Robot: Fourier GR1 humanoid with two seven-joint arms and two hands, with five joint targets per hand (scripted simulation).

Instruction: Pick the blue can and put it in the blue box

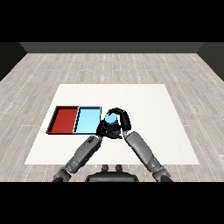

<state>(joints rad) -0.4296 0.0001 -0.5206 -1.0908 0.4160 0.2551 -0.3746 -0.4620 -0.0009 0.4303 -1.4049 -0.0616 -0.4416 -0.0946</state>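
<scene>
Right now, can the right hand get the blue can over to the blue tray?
Probably yes: the right hand is curled round the blue can, just right of the light blue tray, with nothing between them.

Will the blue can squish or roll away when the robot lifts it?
Probably no squishing: the blue can keeps its round shape with the right hand curled round it. Laid on its side, it would likely roll. The left hand seems to steady it.

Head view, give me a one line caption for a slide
Right hand curled round the blue can beside the light blue tray, left hand close against it.
</scene>
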